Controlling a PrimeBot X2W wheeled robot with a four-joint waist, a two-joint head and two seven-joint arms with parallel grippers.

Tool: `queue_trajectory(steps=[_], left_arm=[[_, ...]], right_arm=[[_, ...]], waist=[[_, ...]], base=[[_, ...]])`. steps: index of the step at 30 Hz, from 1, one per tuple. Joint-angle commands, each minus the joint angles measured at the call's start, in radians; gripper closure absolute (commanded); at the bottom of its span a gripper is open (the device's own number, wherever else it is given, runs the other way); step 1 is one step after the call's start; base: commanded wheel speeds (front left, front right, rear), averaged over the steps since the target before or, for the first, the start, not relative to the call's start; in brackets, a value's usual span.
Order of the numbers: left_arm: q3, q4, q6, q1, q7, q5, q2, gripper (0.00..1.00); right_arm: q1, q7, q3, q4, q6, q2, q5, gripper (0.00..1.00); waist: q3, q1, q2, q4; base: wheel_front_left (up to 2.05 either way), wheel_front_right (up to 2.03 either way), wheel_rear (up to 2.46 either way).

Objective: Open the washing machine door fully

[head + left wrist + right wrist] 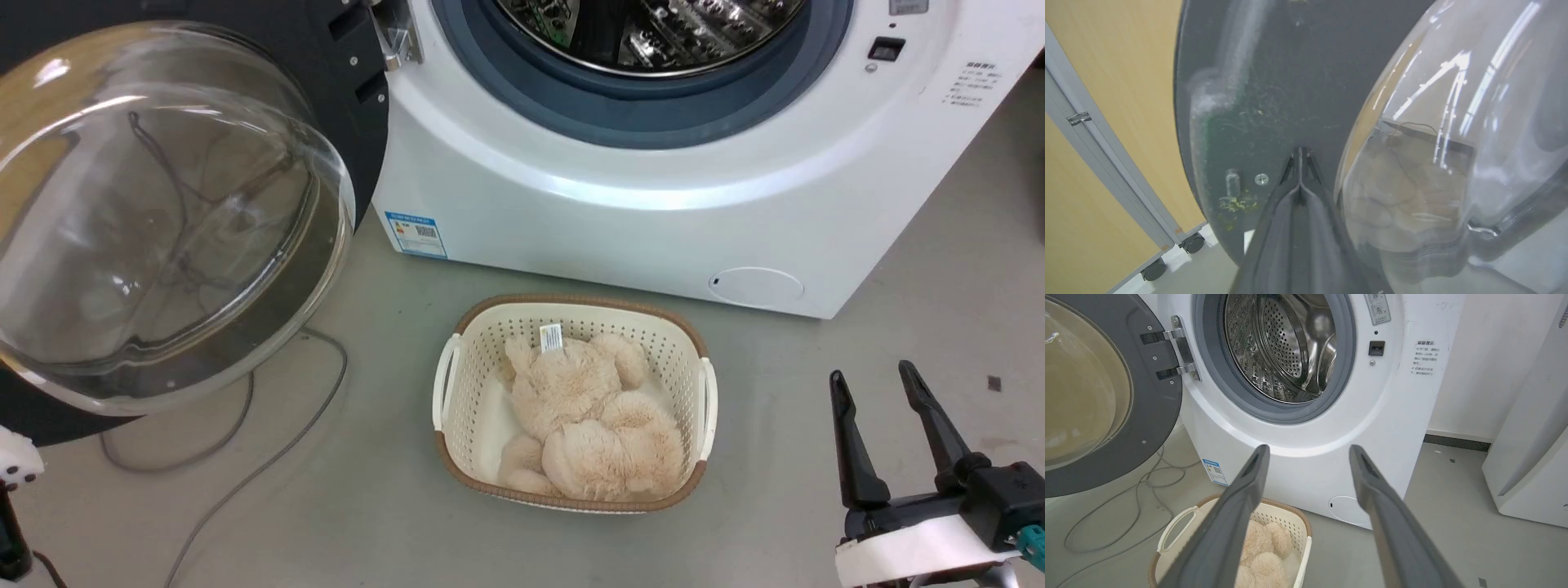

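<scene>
Pinched shut, the left gripper leans on the nearly open washing machine door; one last push seems needed.

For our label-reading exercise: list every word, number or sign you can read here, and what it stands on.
Nothing can be quoted.
Blue sticker on the washer: too small to read.
Printed lines right of the drum: blurred.
Sticker above the lock: blurred.
Tag on the plush toy: too small.
</scene>
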Motion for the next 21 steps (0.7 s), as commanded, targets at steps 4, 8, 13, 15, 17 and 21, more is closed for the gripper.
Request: queue_trajectory(steps=[4,8,13,15,17,21], left_arm=[[0.008,-0.088,-0.019,0.043,-0.001,0.03,-0.034,1.0],[0.01,-0.181,-0.039,0.101,-0.001,0.049,-0.081,1.0],[-0.007,-0.281,-0.06,0.16,-0.001,0.08,-0.126,1.0],[-0.029,-0.325,-0.075,0.189,-0.001,0.096,-0.15,1.0],[-0.061,-0.363,-0.092,0.216,-0.001,0.111,-0.179,1.0],[-0.114,-0.421,-0.121,0.254,-0.001,0.123,-0.231,1.0]], right_arm=[[0.005,-0.004,-0.009,0.001,0.001,0.002,0.015,0.0],[0.023,-0.004,-0.018,0.0,0.001,0.002,0.024,0.0],[0.034,-0.004,-0.018,-0.001,0.001,0.002,0.029,0.0],[0.041,-0.004,-0.017,-0.003,0.001,0.002,0.03,0.0],[0.048,-0.004,-0.021,-0.006,0.001,0.002,0.03,0.0],[0.06,-0.004,-0.029,-0.011,0.001,0.002,0.035,0.0]], waist=[[-0.036,-0.0001,0.0,-0.005],[-0.072,-0.0001,0.0,-0.003],[-0.11,-0.0001,0.0,-0.009],[-0.129,-0.0001,0.0,-0.013],[-0.145,-0.0001,0.0,-0.016],[-0.168,-0.0001,0.0,-0.028]], base=[[0.0,0.0,0.0],[0.0,0.0,0.0],[0.0,0.0,0.0],[0.0,0.0,0.0],[0.0,0.0,0.0],[0.0,0.0,0.0]])
